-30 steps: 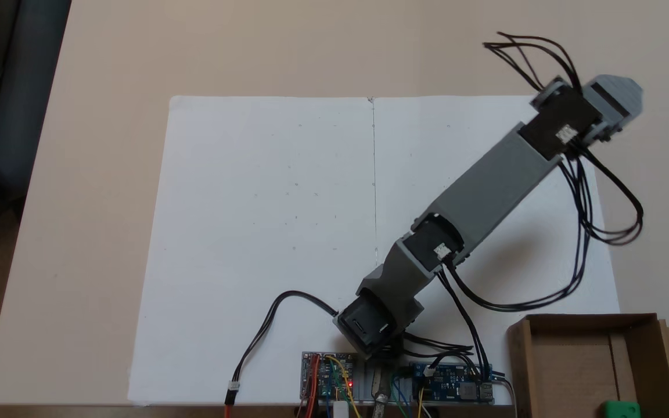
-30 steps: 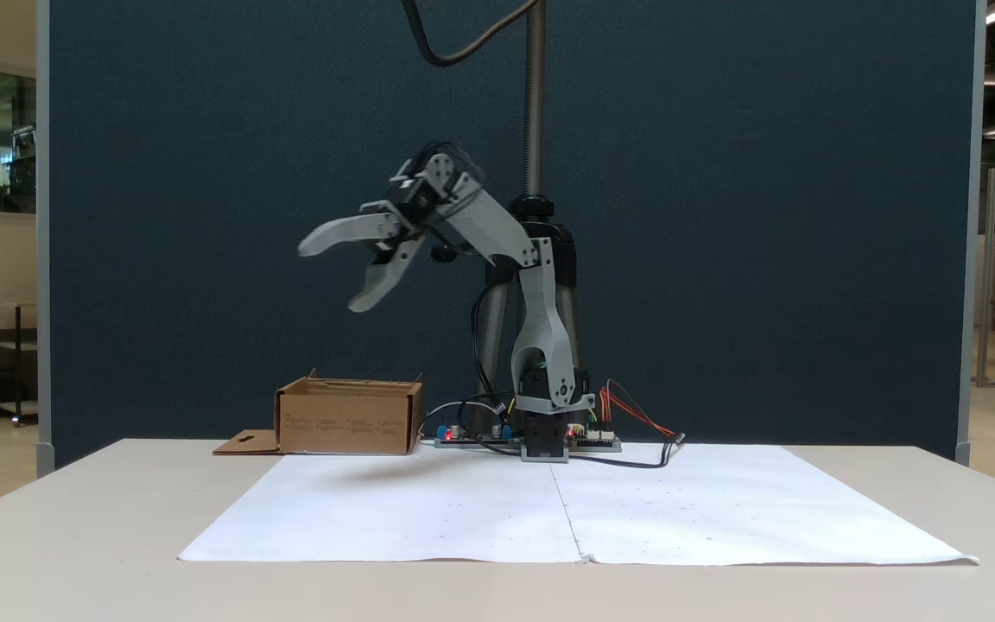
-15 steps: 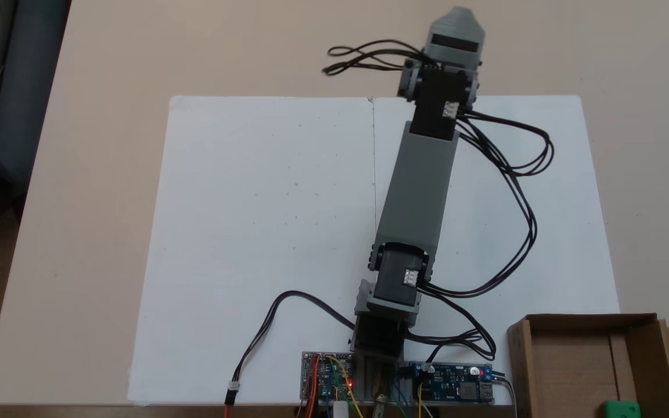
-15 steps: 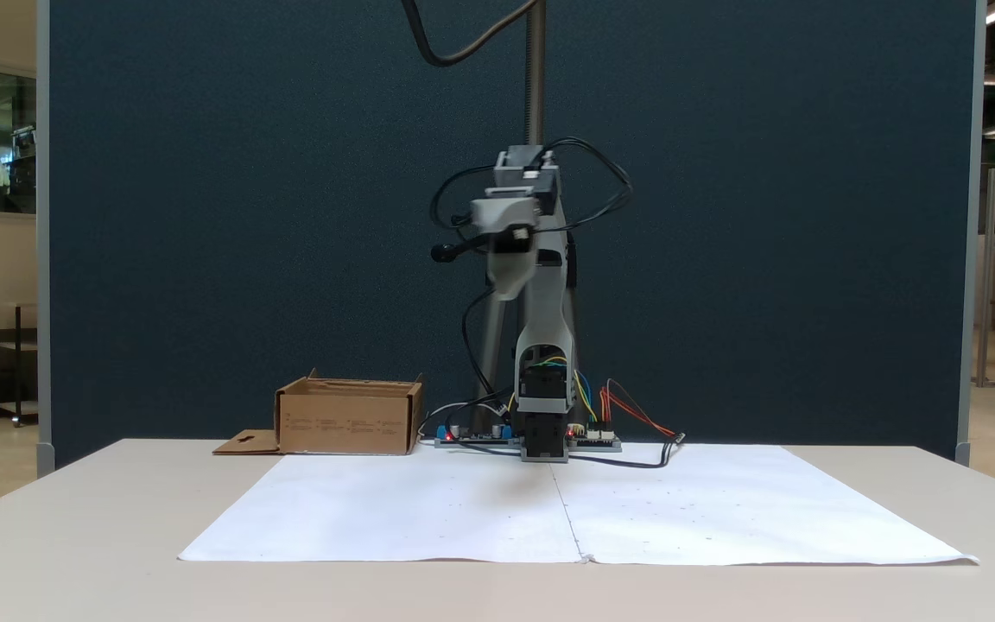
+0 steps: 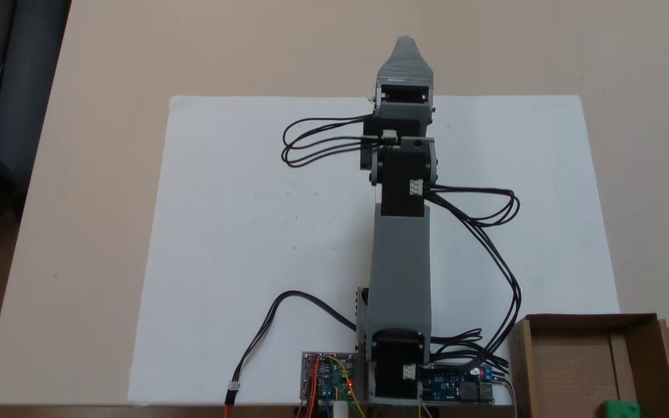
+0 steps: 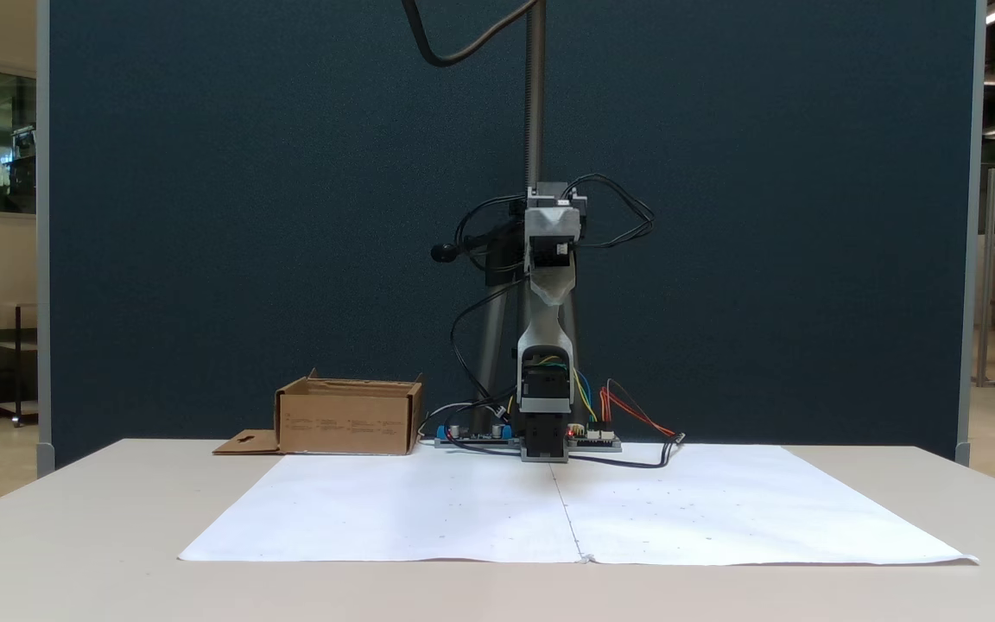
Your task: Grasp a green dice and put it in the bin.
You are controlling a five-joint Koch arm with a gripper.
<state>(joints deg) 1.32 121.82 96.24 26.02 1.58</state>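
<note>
The green dice (image 5: 620,409) lies inside the bin (image 5: 587,318), a brown cardboard box at the bottom right of a fixed view, with the picture's lower edge cutting the dice off. In the other fixed view the bin (image 6: 348,423) stands left of the arm's base and its wall hides the dice. My gripper (image 5: 404,45) points straight out from the base over the far edge of the paper, well away from the bin. It is held high above the table. Seen head-on, the gripper (image 6: 551,263) has its jaws apart, one above the other, with nothing between them.
A large white paper sheet (image 5: 265,232) covers the middle of the beige table (image 5: 79,174). Circuit boards (image 5: 328,377) and loose black cables (image 5: 503,249) sit around the arm's base. A metal pole (image 6: 535,95) and a dark blue panel (image 6: 247,216) stand behind.
The arm has swung from over the bin's side of the table to straight ahead and has drawn back a little. The jaws stayed apart and empty. The dice stayed in the bin.
</note>
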